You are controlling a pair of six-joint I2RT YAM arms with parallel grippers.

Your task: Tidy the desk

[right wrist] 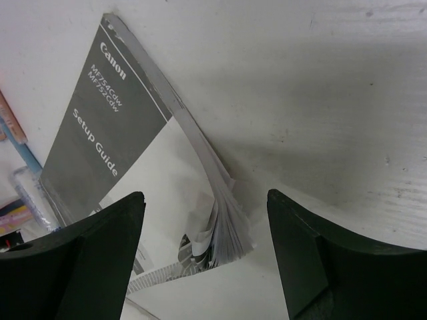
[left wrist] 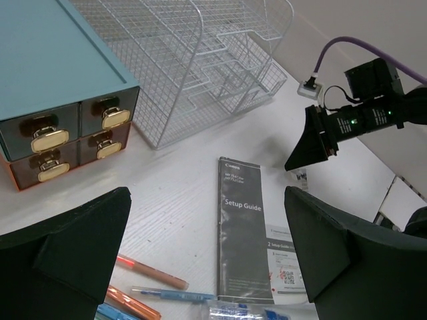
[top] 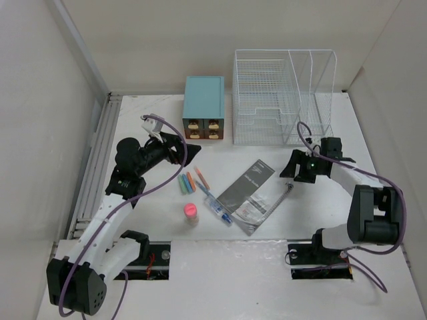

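Observation:
The white desk (top: pixel 303 217) holds a grey "Setup Guide" booklet (top: pixel 248 192) at its middle. The booklet's right edge (right wrist: pixel 230 213) curls up off the desk, its pages fanned. My right gripper (top: pixel 293 175) (right wrist: pixel 205 200) is open, its jaws standing either side of that raised edge without touching it. Left of the booklet lie several coloured pens (top: pixel 190 181) (left wrist: pixel 143 270) and a plastic-wrapped blue pen (top: pixel 217 205). My left gripper (top: pixel 191 152) (left wrist: pixel 207 200) hangs wide open above the left side of the desk, holding nothing.
A teal drawer box (top: pixel 203 107) (left wrist: pixel 47 80) with brass handles stands at the back, a white wire-mesh rack (top: pixel 280 97) (left wrist: pixel 200 60) to its right. A small pink-capped bottle (top: pixel 191 213) stands near the front. Silver rails (top: pixel 93 167) run along the left edge.

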